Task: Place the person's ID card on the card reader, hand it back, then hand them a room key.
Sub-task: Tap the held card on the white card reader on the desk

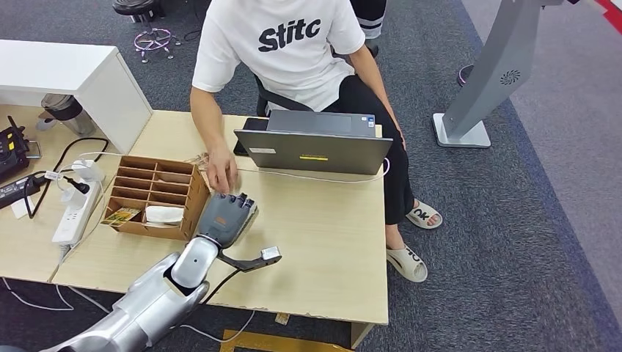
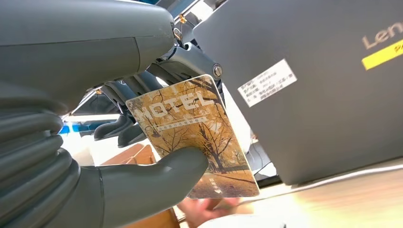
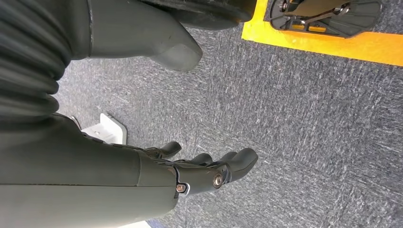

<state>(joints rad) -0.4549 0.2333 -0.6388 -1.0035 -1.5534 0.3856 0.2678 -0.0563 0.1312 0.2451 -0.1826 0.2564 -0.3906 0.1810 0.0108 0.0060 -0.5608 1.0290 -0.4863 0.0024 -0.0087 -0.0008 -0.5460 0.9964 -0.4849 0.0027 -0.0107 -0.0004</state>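
Left wrist view: left hand (image 2: 95,142) gripping room key (image 2: 195,135) beside laptop (image 2: 309,95); right hand (image 3: 190,171) empty, fingers (image 3: 237,161) loosely apart.

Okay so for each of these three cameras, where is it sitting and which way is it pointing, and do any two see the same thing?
Head view: high on the body, looking down at the wooden table, person's hand and left hand.
Left wrist view: behind the left hand, facing the hotel key card it holds and the laptop.
Right wrist view: behind the hanging right hand, facing grey carpet.
Head and left wrist views share the laptop.
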